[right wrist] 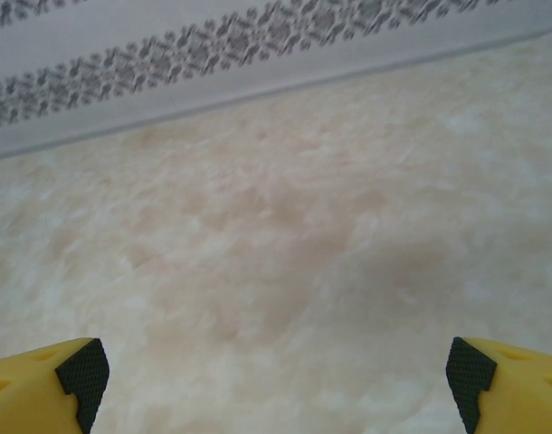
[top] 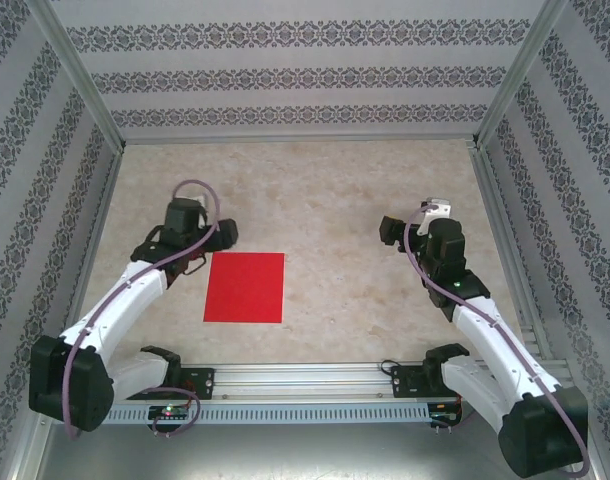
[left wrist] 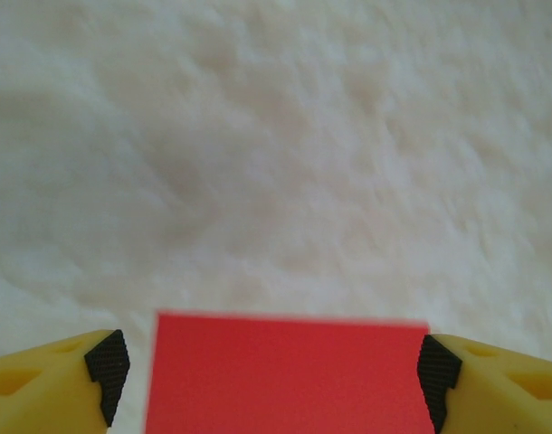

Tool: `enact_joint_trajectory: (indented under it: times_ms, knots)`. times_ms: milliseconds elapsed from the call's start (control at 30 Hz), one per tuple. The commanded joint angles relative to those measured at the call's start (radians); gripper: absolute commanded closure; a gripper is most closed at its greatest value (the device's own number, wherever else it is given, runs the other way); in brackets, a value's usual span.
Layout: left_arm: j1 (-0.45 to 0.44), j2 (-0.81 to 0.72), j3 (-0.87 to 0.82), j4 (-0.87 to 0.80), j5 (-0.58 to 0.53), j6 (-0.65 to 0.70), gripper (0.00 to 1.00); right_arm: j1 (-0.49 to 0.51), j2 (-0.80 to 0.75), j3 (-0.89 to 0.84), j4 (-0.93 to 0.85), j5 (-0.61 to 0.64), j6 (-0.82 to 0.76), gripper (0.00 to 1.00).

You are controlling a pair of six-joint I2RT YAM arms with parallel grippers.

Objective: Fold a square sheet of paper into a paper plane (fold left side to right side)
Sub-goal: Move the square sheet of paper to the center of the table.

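Pale marbled tabletop runs back from the metal rail at the near edge, where both arm bases are bolted. Just past the rail lies the red sheet of paper, flat on the table, left of the middle, red face up (no crease that I can make out). At its far left corner sits the left gripper, well above the table. Its wrist camera shows the yellow fingers standing wide, one on each side of the sheet's end, the right pad just beside the paper's corner and the left pad a little apart from the edge, clamping nothing. Well off to the right, the right gripper hangs above bare table, jaws spread wide with nothing between them. Farthest back stands the wall, pale with grey patterned bands.
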Motion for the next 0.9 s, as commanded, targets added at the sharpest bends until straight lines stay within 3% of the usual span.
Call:
enact_joint_trajectory:
  times_ms: [0,233,533,867]
  knots:
    - [-0.088,0.029,0.027,-0.243,-0.041,-0.087,0.21,0.030,-0.026,0.038,-0.171,-0.005,0.023,0.02]
    - [-0.211,0.182,0.030,-0.289,-0.054,-0.101,0.30,0.044,-0.058,0.033,-0.211,0.013,0.020,0.02]
    - [-0.267,0.373,0.044,-0.191,0.029,-0.117,0.38,0.056,-0.045,0.046,-0.214,0.015,0.016,0.02]
    - [-0.307,0.534,0.106,-0.163,-0.006,-0.118,0.42,0.067,-0.132,0.030,-0.270,0.045,0.010,0.02]
